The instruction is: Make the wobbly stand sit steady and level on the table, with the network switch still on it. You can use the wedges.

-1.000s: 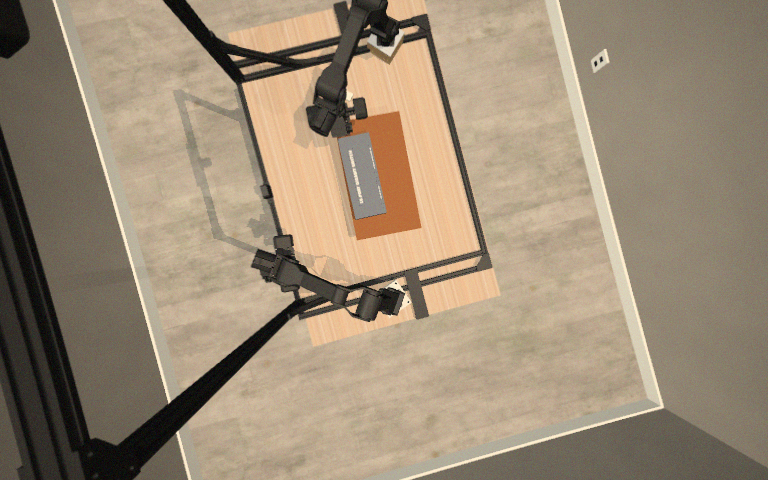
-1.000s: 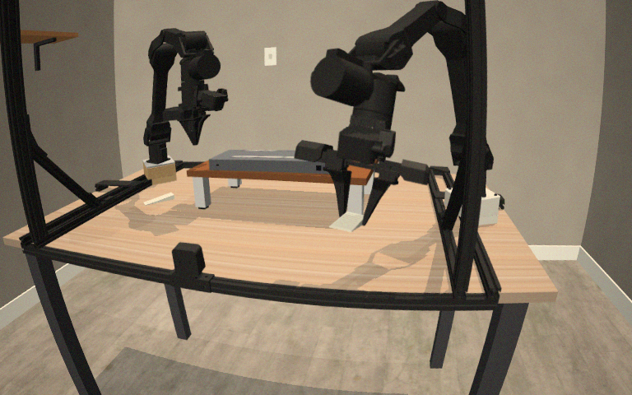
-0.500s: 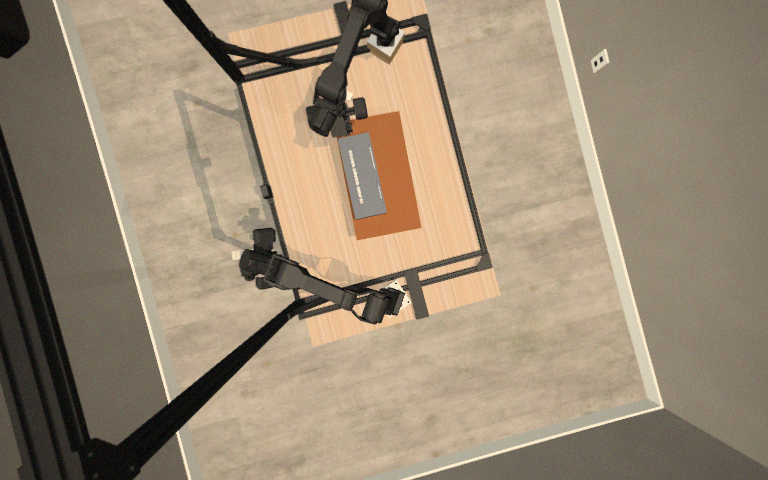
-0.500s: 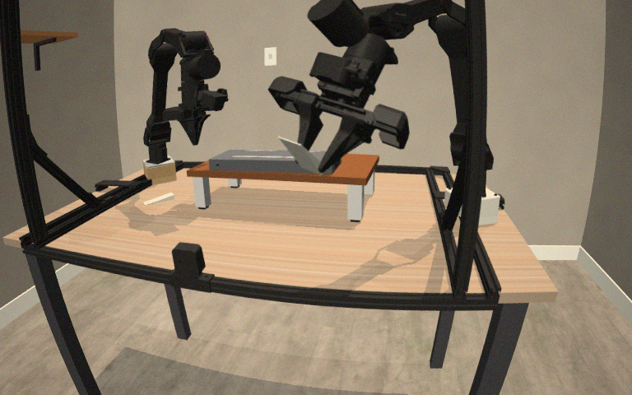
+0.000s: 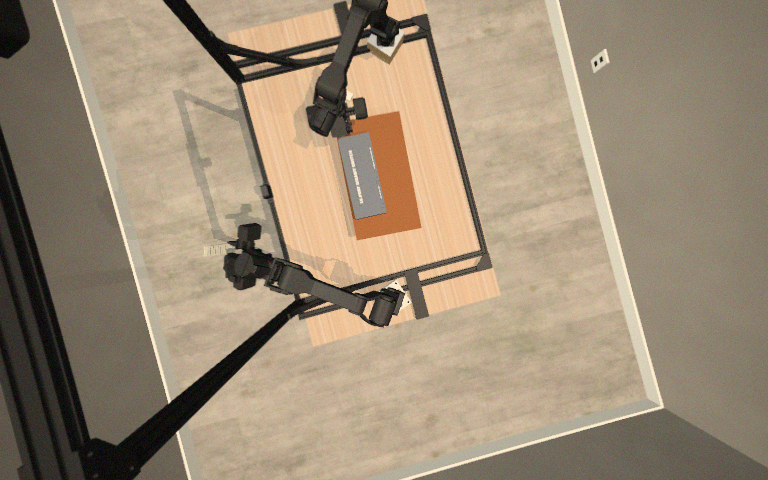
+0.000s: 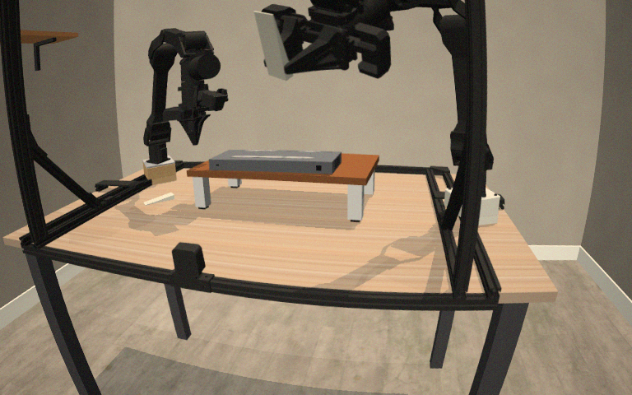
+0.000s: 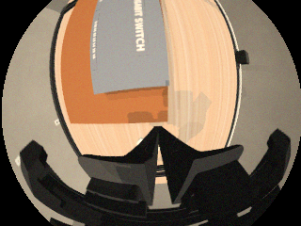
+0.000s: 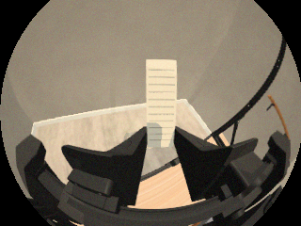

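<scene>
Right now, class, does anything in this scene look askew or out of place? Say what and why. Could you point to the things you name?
The wedge (image 5: pixel 214 250) (image 6: pixel 272 44) (image 8: pixel 161 94) in the right end effector (image 5: pixel 226 249) (image 6: pixel 285 69) (image 8: pixel 160 130) looks odd: it is held high, beyond the table edge, though wedges belong under a stand leg. Nothing looks spilled.
</scene>
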You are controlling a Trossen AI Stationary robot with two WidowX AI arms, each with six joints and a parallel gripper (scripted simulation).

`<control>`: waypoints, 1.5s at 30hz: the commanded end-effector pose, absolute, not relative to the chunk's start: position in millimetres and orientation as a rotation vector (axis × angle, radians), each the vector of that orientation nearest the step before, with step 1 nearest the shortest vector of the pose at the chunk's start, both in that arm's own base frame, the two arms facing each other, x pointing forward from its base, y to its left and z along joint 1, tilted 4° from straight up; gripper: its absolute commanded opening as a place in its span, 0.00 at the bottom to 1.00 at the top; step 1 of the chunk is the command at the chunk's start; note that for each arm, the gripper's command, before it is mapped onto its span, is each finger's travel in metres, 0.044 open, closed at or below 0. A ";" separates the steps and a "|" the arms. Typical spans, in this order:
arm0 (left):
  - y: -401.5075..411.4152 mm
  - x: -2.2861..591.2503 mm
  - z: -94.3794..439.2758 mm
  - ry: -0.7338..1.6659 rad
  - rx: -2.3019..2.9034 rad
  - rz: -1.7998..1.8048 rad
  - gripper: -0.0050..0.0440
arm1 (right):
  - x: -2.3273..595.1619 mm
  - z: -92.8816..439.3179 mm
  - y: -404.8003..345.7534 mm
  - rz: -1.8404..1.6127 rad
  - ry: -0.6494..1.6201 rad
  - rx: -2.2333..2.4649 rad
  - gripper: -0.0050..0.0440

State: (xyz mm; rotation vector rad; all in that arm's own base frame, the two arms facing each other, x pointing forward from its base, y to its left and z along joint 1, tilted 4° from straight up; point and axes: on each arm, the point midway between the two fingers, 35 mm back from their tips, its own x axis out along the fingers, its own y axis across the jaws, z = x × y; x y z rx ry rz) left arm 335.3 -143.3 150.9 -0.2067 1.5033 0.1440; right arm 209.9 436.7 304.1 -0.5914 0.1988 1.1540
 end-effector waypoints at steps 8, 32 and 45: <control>-143.3 335.3 150.9 1.503 -0.207 0.144 0.10 | 206.1 430.5 431.1 1.111 -0.102 -0.321 0.10; -143.3 335.3 150.9 1.503 -0.207 0.144 0.10 | 175.8 585.0 367.7 1.044 -0.491 0.033 0.10; -143.3 335.3 150.9 1.503 -0.207 0.144 0.10 | 147.2 667.2 308.6 1.003 -0.721 0.253 0.10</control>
